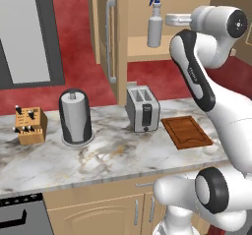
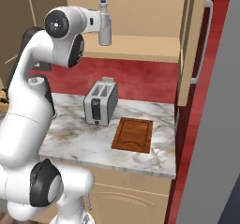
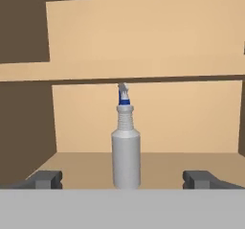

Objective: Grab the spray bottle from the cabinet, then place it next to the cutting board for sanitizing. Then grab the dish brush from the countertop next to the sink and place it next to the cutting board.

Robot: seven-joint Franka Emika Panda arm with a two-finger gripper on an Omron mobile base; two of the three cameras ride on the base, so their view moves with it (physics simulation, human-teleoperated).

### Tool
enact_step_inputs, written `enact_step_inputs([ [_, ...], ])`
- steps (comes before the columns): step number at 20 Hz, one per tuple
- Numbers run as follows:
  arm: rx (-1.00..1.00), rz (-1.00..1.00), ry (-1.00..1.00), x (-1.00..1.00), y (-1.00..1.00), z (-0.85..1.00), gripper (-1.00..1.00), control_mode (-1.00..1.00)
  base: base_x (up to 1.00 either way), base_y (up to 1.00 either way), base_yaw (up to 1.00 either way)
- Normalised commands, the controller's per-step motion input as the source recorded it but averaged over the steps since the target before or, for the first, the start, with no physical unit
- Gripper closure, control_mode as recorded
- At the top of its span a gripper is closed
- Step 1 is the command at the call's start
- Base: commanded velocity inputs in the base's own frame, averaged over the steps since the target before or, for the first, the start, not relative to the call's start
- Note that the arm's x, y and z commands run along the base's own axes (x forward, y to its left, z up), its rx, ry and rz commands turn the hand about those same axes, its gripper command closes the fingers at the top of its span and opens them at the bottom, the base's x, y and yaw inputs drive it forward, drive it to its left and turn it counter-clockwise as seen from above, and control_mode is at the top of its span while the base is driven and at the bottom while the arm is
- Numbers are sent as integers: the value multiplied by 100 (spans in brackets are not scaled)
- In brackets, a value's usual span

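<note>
Hand view looks into the cabinet [image 3: 143, 41], where the spray bottle [image 3: 126, 156] stands upright on the lower shelf, centred between the spread tips of the released gripper [image 3: 125, 179]; nothing is grasped. Advancing off-centre could topple the bottle; a fingertip would clip it.

The bottle [image 1: 154, 26] stands upright on the cabinet [image 1: 142, 48] shelf, above the toaster [image 1: 142, 109]. On the countertop [image 1: 98, 155], the board [image 1: 186, 131] lies just right of the toaster, the paper-towel holder [image 1: 76, 117] to its left, the knife block [image 1: 30, 125] further left.
</note>
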Motion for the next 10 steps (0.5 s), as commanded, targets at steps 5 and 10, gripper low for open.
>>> enact_step_inputs([
  [5, 0, 0, 0, 36, 0, -8, -100, -100, 0, 0, 0],
  [10, 0, 0, 0, 47, 0, -3, -100, -100, 0, 0, 0],
])
